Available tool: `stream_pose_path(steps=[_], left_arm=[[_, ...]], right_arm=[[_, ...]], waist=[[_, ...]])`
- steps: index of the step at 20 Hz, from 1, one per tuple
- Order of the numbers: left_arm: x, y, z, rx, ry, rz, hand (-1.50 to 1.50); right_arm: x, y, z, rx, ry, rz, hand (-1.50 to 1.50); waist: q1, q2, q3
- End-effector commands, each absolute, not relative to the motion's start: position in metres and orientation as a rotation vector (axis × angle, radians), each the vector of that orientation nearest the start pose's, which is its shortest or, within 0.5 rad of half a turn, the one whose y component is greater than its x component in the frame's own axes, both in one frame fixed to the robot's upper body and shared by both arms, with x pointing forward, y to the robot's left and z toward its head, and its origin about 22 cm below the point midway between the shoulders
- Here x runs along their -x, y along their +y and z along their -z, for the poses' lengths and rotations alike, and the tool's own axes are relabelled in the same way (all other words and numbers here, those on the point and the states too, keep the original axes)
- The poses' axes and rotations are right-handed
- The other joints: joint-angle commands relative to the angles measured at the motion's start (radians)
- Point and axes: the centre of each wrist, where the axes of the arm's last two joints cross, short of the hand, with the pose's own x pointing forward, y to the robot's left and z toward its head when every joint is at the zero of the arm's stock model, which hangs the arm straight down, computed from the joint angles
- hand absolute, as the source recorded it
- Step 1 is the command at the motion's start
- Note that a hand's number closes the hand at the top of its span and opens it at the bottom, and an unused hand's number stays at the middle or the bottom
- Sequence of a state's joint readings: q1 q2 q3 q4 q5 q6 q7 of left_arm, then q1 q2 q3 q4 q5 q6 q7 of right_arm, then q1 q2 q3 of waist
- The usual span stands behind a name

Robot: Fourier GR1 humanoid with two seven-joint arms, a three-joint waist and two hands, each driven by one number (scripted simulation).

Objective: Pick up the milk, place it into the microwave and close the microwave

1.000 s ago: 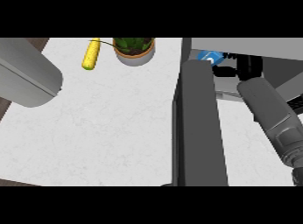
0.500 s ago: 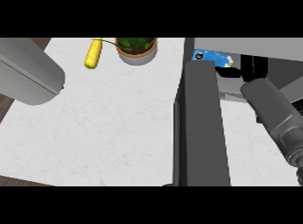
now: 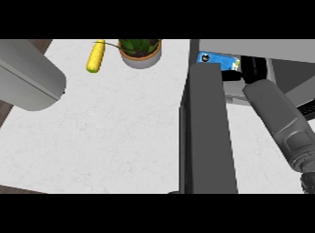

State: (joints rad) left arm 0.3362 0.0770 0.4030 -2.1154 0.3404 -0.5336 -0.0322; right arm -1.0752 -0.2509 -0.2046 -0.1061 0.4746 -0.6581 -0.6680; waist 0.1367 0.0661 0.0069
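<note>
1. Counter [image 3: 113,136]: white, faintly marbled top filling the near and middle ground; dark floor shows past its near-left corner.
2. Right forearm [image 3: 281,123]: grey, entering from the lower right and running up and away toward the microwave opening.
3. Microwave door [image 3: 204,132]: dark slab standing open, seen edge-on, reaching from the near edge of the view to the far middle; it lies just left of the right forearm.
4. Grey object [image 3: 22,77]: broad grey shape at the left edge, standing on the counter. Only a small black tip of the left hand shows, at the left edge.
5. Right hand [image 3: 253,67]: black, at the far end of the forearm, inside or at the mouth of the microwave [image 3: 281,50]. It sits against the right end of the milk; whether its fingers are curled round the carton or already off it cannot be told.
6. Milk [image 3: 217,60]: blue-and-white carton lying at the microwave's left side, just behind the door's far end, partly hidden by the door and the hand. Judged handling: a light, stiff-sided carton, smooth and a little slippery, likely to dent if squeezed hard; best taken across its narrow flat sides near mid-height, thumb opposite fingers.
7. Corn cob [image 3: 95,57]: yellow, lying on the far counter, just left of the pot.
8. Potted plant [image 3: 140,51]: green leaves in a tan pot at the far edge, well apart from the milk.
</note>
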Motion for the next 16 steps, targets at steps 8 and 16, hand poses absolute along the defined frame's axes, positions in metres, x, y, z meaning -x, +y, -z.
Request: stream_pose_path(steps=[8,16], left_arm=[[-0.143,0.320,-0.071,0.218,-1.907,0.191,-1.50],[-0.156,0.294,-0.072,0.292,-1.893,0.220,1.50]], right_arm=[[-0.428,-0.234,-0.012,0.511,-1.962,-0.353,-1.50],[-0.413,-0.237,0.013,0.283,-1.901,-0.240,-1.50]], waist=[[-0.042,-0.018,-0.001],[-0.079,-0.039,-0.004]])
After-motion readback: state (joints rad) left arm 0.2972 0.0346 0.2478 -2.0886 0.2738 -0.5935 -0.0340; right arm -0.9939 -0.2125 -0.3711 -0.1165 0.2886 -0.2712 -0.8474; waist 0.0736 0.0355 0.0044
